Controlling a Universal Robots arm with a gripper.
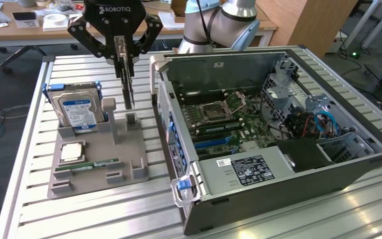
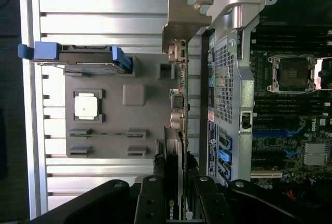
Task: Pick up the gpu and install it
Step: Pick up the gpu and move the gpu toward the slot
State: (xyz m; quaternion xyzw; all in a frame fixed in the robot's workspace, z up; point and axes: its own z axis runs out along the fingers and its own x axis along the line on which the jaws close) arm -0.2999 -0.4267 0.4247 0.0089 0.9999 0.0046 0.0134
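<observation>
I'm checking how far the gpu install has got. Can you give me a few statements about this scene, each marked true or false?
1. The tool is shut on the gpu, which hangs on edge. True.
2. The gpu sits in a slot on the motherboard. False: it is outside the case, over the grey tray.
3. The hard drive lies flat on the tray. False: it stands upright in the tray.
4. The case is open, with its motherboard exposed. True.
</observation>
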